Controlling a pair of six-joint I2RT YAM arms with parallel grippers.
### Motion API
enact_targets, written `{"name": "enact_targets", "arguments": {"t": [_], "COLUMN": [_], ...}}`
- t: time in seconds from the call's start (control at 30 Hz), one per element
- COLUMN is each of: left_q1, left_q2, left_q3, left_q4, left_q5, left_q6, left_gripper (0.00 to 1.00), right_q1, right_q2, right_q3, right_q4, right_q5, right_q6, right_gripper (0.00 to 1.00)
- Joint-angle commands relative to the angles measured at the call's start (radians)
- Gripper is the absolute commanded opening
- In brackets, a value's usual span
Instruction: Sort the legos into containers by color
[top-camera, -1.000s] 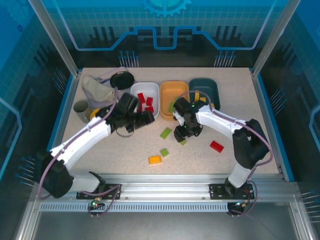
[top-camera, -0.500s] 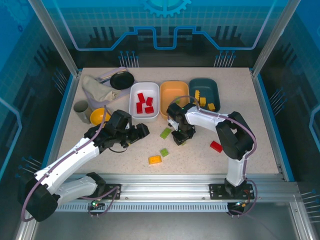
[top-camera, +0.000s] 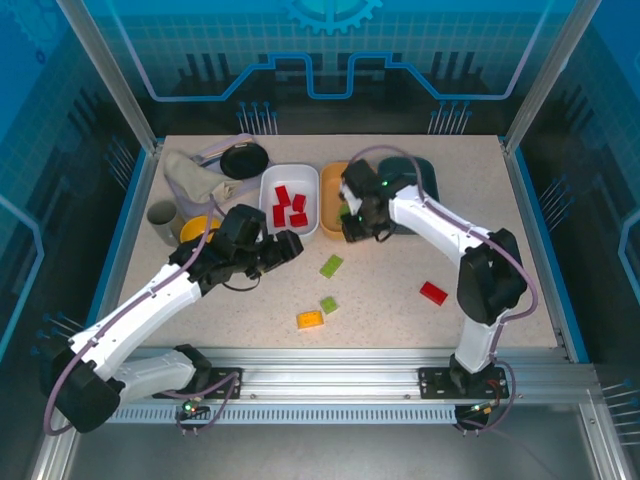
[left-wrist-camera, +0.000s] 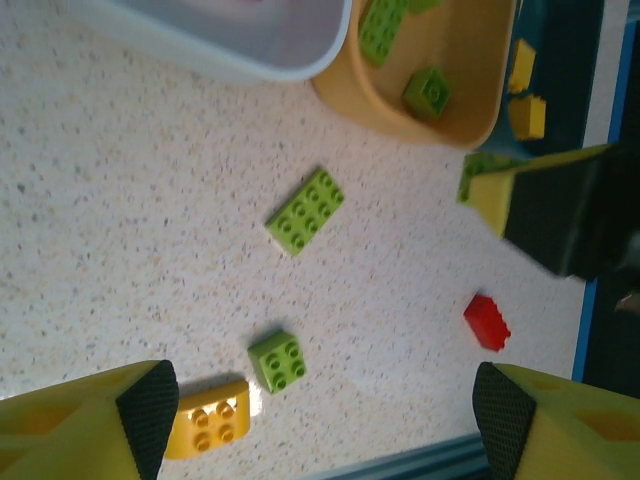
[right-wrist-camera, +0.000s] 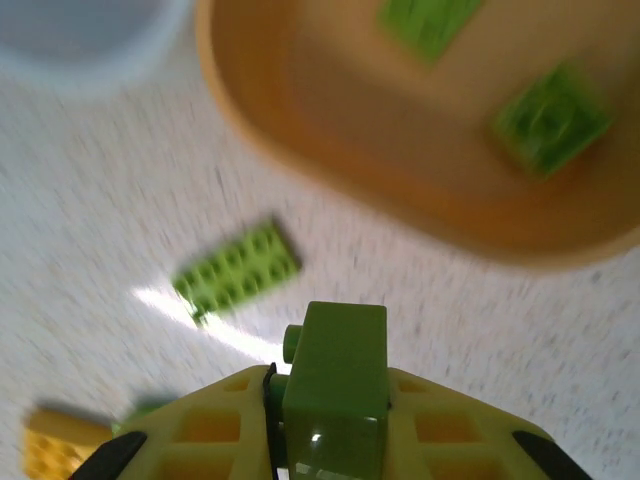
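**Q:** Right gripper, how far open, and on what?

**A:** I read the right gripper (right-wrist-camera: 335, 425) as clamped on a light green brick (right-wrist-camera: 335, 365). The brick stands up between the yellow fingers (right-wrist-camera: 450, 425), jaws narrowed to its width. The orange tray (right-wrist-camera: 330, 190) lies just ahead of the fingertips, with two green bricks (right-wrist-camera: 550, 115) inside. A flat green plate (right-wrist-camera: 237, 270) lies on the table (right-wrist-camera: 100, 200) ahead and to one side. This view is motion-blurred.

**Q:** Left gripper?

**A:** The left gripper (left-wrist-camera: 320, 415) has its jaws spread wide with nothing between them and nothing touching. A small green brick (left-wrist-camera: 277, 360) sits just ahead of the gap. A yellow-orange brick (left-wrist-camera: 210, 430) lies just beside one pad (left-wrist-camera: 150, 400). A red brick (left-wrist-camera: 487, 322) is ahead of the other pad. The white tray (left-wrist-camera: 250, 60) is farther ahead.
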Motion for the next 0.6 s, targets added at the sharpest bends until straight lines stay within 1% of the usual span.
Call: {"name": "enact_targets", "arguments": {"t": [0.0, 0.07, 0.17, 0.3, 0.37, 0.43, 0.57], "left_q1": [-0.007, -0.007, -0.007, -0.007, -0.006, -0.007, -0.007], "left_q2": [0.030, 0.051, 0.070, 0.055, 0.043, 0.034, 0.021], "left_q3": [0.058, 0.080, 0.102, 0.096, 0.092, 0.087, 0.086], "left_q4": [-0.047, -0.050, -0.059, -0.072, -0.083, -0.096, -0.113], "left_q5": [-0.089, -0.092, -0.086, -0.086, -0.089, -0.092, -0.092], "left_q6": [0.021, 0.025, 0.027, 0.026, 0.025, 0.026, 0.023], "left_gripper": [0.81, 0.81, 0.81, 0.81, 0.81, 0.81, 0.81], "right_q1": [-0.052, -0.067, -0.086, -0.103, -0.110, -0.113, -0.116], "right_q2": [0.122, 0.207, 0.356, 0.540, 0.610, 0.657, 0.696], "right_q3": [0.136, 0.239, 0.427, 0.655, 0.738, 0.786, 0.791], "right_q4": [0.026, 0.033, -0.002, -0.077, -0.111, -0.128, -0.116], "right_q5": [-0.087, -0.094, -0.102, -0.097, -0.101, -0.105, -0.114], "right_q6": [0.105, 0.136, 0.176, 0.217, 0.239, 0.257, 0.282], "right_gripper": [0.14, 0.14, 0.14, 0.14, 0.15, 0.17, 0.23]}}
